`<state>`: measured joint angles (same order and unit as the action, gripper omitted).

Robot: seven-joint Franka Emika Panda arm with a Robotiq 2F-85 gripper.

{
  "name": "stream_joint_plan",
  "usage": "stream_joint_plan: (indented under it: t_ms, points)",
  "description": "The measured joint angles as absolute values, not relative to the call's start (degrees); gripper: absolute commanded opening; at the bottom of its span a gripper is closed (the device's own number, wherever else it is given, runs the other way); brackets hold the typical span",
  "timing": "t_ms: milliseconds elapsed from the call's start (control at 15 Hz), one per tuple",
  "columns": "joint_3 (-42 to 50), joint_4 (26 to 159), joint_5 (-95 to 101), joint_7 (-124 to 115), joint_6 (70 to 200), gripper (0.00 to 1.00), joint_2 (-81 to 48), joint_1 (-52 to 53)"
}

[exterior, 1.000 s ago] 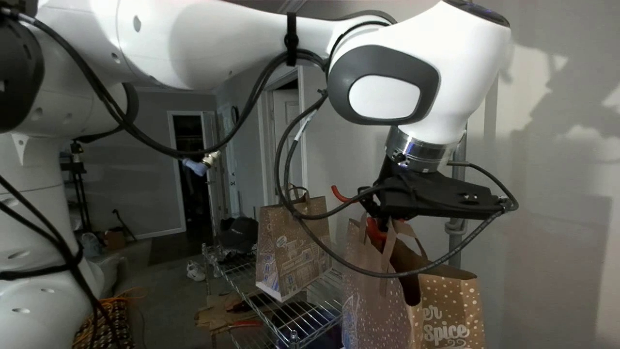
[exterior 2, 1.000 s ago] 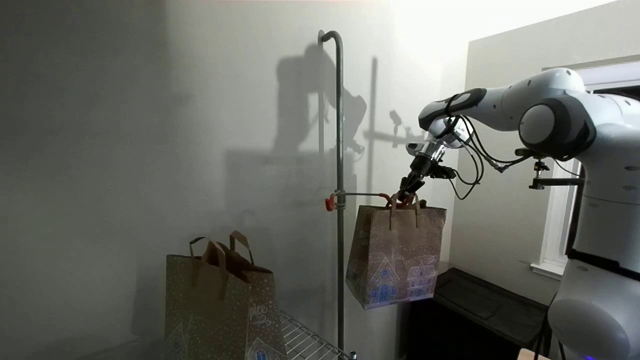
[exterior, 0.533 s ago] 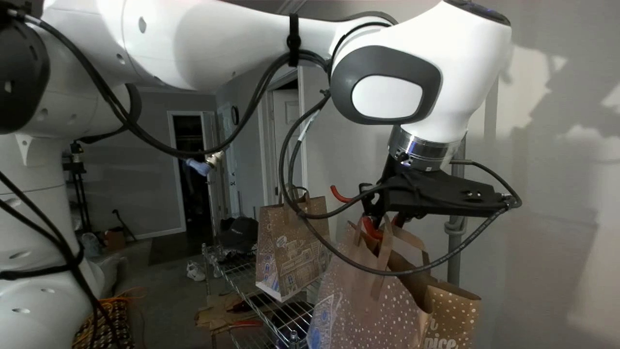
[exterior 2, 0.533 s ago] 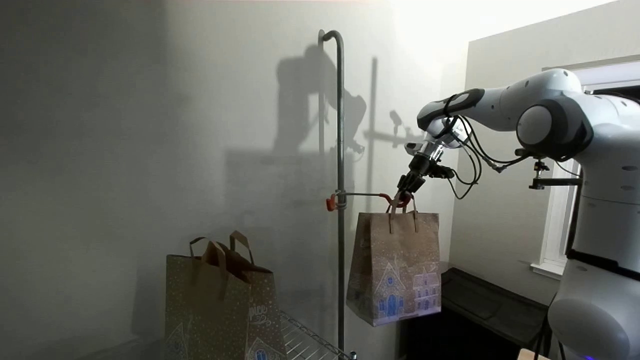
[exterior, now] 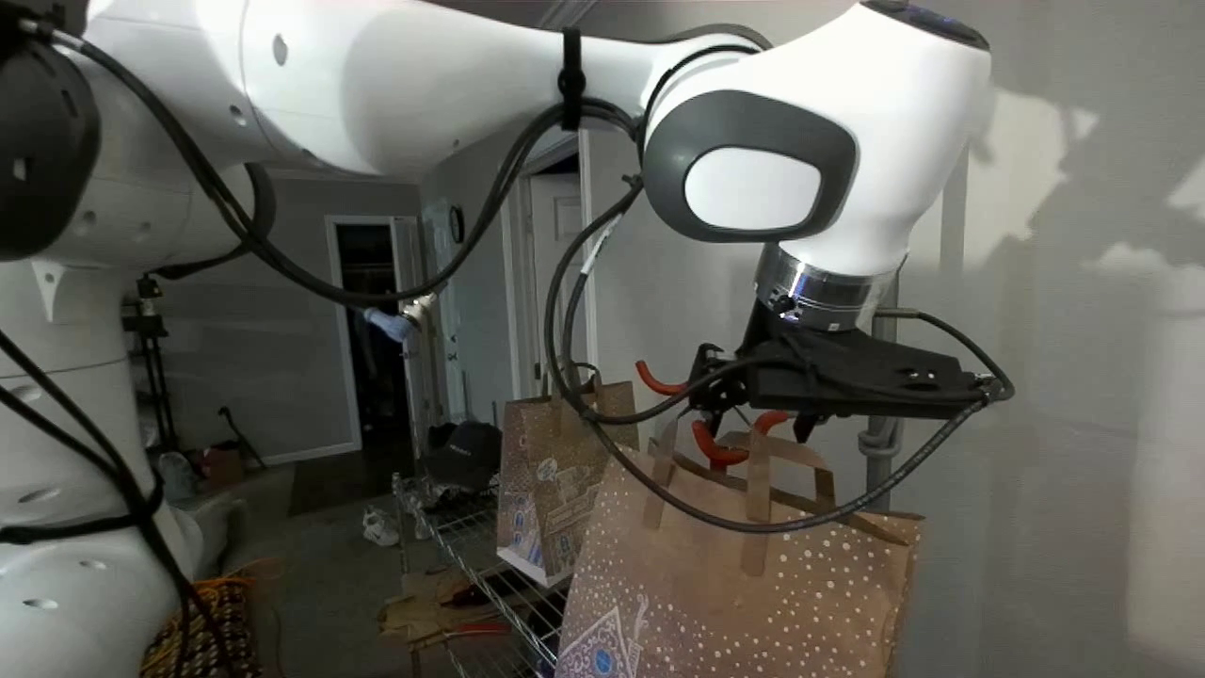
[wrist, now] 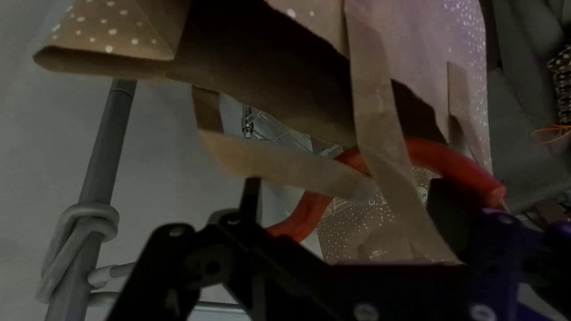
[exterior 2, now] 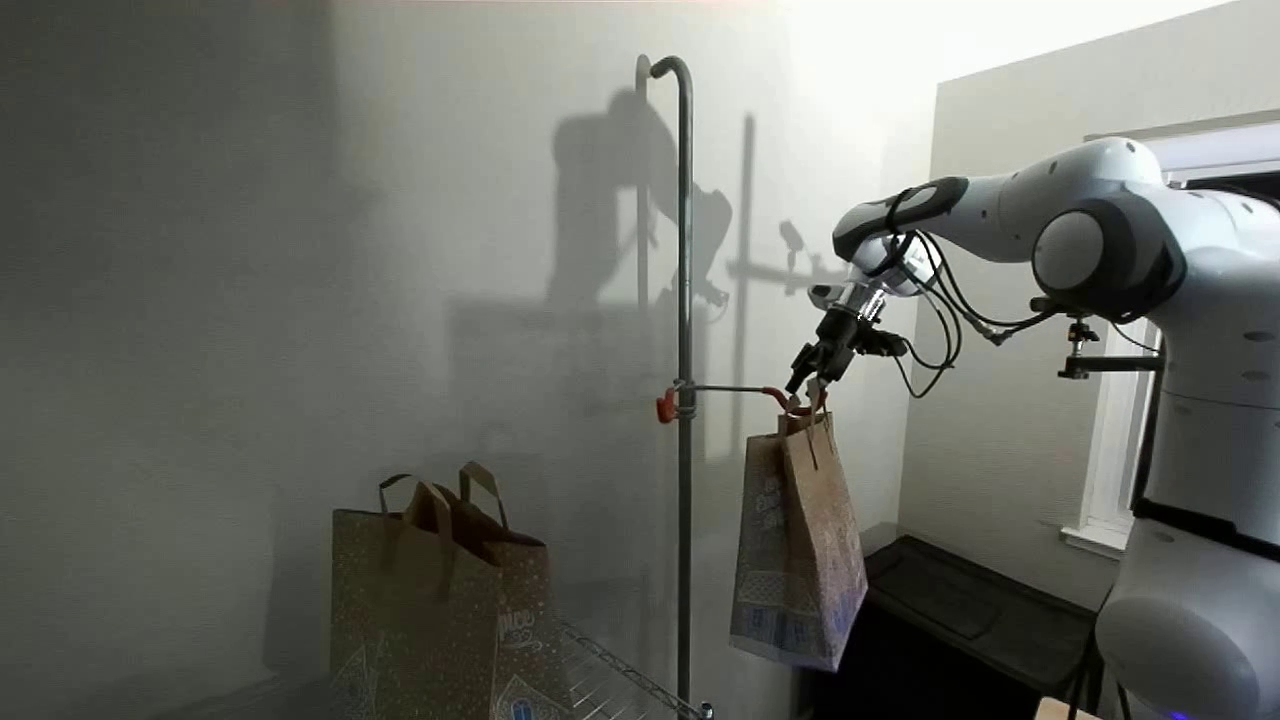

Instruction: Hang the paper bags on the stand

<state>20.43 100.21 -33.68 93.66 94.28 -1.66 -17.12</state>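
pincer (exterior: 758,429), one: fingers (wrist: 251,196) stand apart, clamped on nothing; we read the gap as meant to let the paper slip free. paper handles (wrist: 379,102), a pair: they cross the hook (wrist: 447,163) within that gap; we cannot tell whether both bear weight. hook, orange: its upturned end, we judge, keeps the handles from sliding off. hanging bag (exterior 2: 828,545), brown, white-dotted: below the hook, its base off any support we see, carried, we believe, by the hook alone. rod (exterior 2: 735,388), thin: it holds the hook out from the stand (exterior 2: 685,270), a grey pole, giving the bag room. second bag (exterior 2: 420,620), brown: upright on the wire rack (exterior 2: 632,672), not yet hung; its straps (exterior 2: 484,478) point up, which should help a later grasp. black cap (exterior: 466,457): same rack, beside that bag.
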Motion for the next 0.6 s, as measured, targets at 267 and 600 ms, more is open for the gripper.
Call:
stream_joint_plan:
  t_ms: [267, 600]
  points:
    - [20.37, 99.85, -33.69, 92.91, 94.19, 1.00, -1.66, -17.22]
    - [19.58, 99.76, -33.67, 91.03, 94.18, 1.00, -1.66, -17.12]
